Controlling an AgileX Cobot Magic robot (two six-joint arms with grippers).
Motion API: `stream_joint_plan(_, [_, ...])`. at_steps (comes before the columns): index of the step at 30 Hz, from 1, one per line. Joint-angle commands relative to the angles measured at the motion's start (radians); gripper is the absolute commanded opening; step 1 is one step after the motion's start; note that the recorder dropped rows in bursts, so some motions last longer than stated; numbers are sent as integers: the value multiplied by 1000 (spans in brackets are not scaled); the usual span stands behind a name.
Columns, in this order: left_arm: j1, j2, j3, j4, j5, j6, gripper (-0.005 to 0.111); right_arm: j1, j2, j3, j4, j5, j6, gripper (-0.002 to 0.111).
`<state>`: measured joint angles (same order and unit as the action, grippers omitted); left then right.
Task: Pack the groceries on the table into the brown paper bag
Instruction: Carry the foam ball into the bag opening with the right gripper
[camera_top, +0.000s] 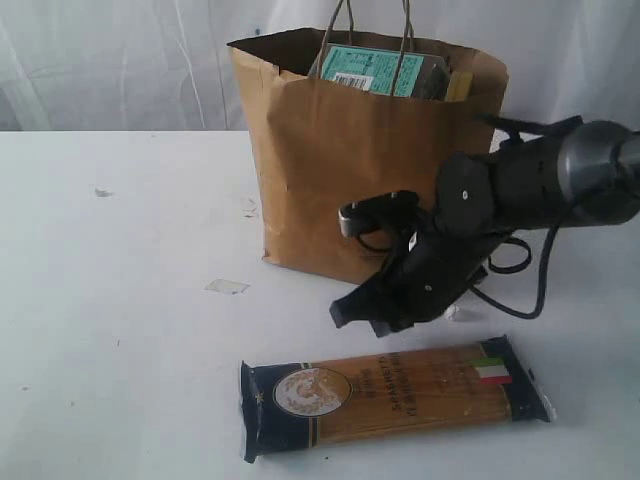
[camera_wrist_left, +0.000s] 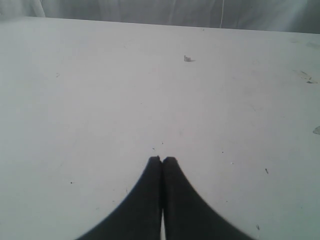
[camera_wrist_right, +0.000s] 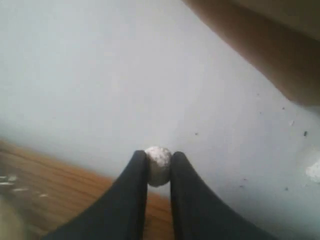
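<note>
The brown paper bag (camera_top: 340, 180) stands upright at the back of the white table (camera_top: 120, 320), its corner also showing in the right wrist view (camera_wrist_right: 265, 47). A white-blue carton (camera_top: 375, 70) and a yellow item (camera_top: 458, 87) poke out of its top. In front lies the long navy-ended spaghetti pack (camera_top: 390, 395), seen blurred as the pack (camera_wrist_right: 45, 192). My right gripper (camera_top: 347, 314) hovers just above the pack's far edge. In its wrist view the gripper (camera_wrist_right: 158, 156) is shut on a tiny white pellet (camera_wrist_right: 158, 167). My left gripper (camera_wrist_left: 162, 160) is shut over bare table (camera_wrist_left: 150, 90). The other groceries are out of view.
A clear tape scrap (camera_top: 227, 286) and a small speck (camera_top: 103, 192) lie on the table's left half. The right arm's black cable (camera_top: 520, 275) loops beside the bag. A white crumb (camera_wrist_right: 314, 171) lies on the table near the bag. White curtain behind.
</note>
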<state>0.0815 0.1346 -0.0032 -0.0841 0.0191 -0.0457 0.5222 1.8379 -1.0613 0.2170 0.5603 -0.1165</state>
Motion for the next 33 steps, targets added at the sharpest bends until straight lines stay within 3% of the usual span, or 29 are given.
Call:
stream_joint_plan(1, [-6,-4,3,-5,-3,-3,0,20,-117,-31,229,53,-216,0])
stream_joint_plan(4, [-6,-4,3,-5,-3,-3,0,34,-198,-31,329,105,-317,0])
stream_joint_plan(10, [-6,-4,3,-5,-3,-3,0,82,-351,13,358,158,-355,0])
stream_joint_plan(18, [-6,-4,3,-5,-3,-3,0,228,-526,337,580,-208,-381,0])
stream_joint_plan(24, [-6,-4,3,-5,-3,-3,0,262,-672,434,600,-230,-374,0])
stream_joint_plan(27, [-7,-6,3,-5,-3,-3,0,262,-805,434,600,-400,-374,0])
stream_joint_plan(32, [-46,-6,3,-5,-3,-3,0,244,-933,416,627,-946,-384,0])
stream_joint_plan(33, [-54,-6,3,-5,-3,-3,0,214,-933,383,697,-981,-429,0])
